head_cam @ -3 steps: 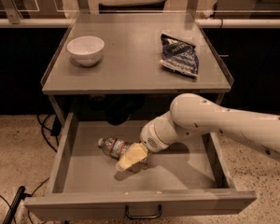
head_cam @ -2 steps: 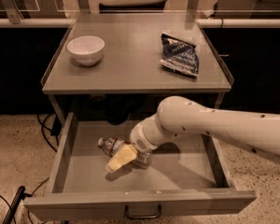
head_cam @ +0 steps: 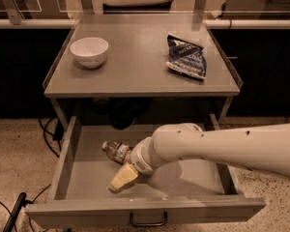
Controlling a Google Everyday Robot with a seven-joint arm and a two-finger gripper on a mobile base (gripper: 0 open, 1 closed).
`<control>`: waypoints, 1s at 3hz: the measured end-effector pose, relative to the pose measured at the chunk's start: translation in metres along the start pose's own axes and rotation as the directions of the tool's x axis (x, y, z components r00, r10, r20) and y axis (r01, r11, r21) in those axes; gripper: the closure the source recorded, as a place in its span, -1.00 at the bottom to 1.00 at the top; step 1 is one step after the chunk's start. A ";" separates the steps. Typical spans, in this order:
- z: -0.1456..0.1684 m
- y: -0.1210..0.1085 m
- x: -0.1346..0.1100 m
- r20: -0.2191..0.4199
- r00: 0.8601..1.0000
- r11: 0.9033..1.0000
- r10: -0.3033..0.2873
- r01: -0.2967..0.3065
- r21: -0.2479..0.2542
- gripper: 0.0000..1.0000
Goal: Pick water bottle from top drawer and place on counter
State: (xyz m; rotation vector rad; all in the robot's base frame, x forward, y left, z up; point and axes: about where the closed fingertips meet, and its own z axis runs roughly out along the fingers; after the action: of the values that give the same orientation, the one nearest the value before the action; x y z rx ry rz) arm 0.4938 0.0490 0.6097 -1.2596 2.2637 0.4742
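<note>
The water bottle (head_cam: 117,151) lies on its side in the open top drawer (head_cam: 66,164), left of centre, with its white cap pointing to the back left. My gripper (head_cam: 123,178) is inside the drawer, just in front of the bottle and slightly to its right, low over the drawer floor. My white arm (head_cam: 217,146) reaches in from the right and hides the bottle's right end. I cannot tell whether the gripper touches the bottle. The counter (head_cam: 135,66) is above the drawer.
A white bowl (head_cam: 89,51) stands on the counter at the back left. A dark blue snack bag (head_cam: 186,56) lies at the right. The drawer's front panel carries a dark loop handle (head_cam: 148,221). Cables (head_cam: 48,134) lie on the floor to the left.
My gripper and arm have moved left and then toward the drawer's front, from beside the bottle to just in front of it. The bottle has stayed in place.
</note>
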 end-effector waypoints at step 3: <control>0.000 0.000 0.000 0.000 1.000 1.000 0.000 0.000 0.000 0.01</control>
State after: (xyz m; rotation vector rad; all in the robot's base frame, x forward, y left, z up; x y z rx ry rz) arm 0.4938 0.0490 0.6097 -1.2598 2.2636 0.4742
